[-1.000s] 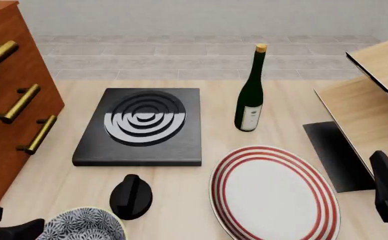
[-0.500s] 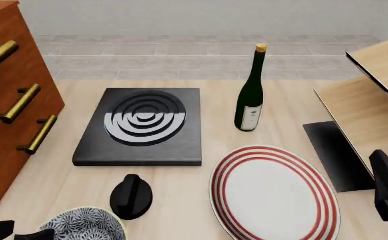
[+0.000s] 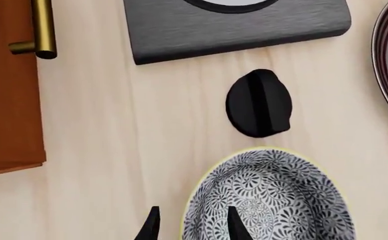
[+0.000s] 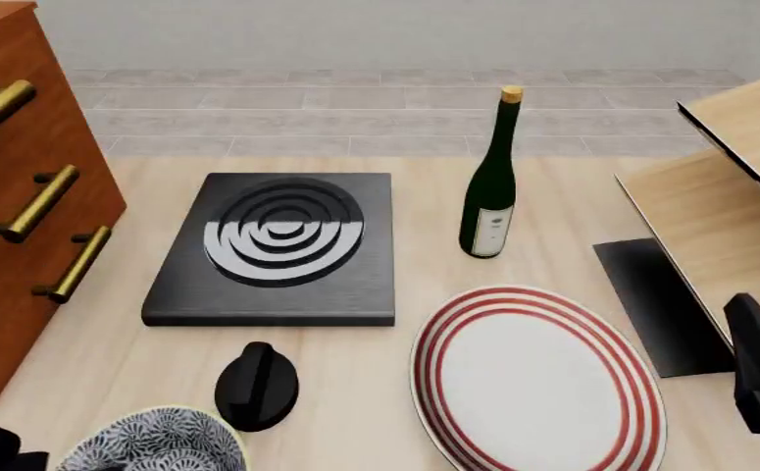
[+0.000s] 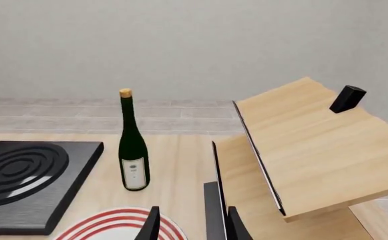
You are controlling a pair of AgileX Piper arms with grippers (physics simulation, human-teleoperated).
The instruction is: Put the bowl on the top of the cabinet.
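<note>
The task is at its opening stage: the bowl (image 3: 271, 200) sits on the table (image 4: 353, 402) at the near left, just in front of a small black knob-like object (image 4: 257, 386) and well below the top of the cabinet (image 4: 20, 196), which stands at the far left edge. The left gripper (image 3: 190, 225) straddles the bowl's left rim, its fingers apart with one tip outside the wall and one over the patterned inside (whether either pad touches the rim cannot be told). Closing on the rim, lifting and carrying the bowl up onto the cabinet top all remain. The right gripper (image 5: 190, 225) hangs idle on the right, fingers apart and holding nothing, to the right of the red-ringed plate (image 4: 536, 378).
</note>
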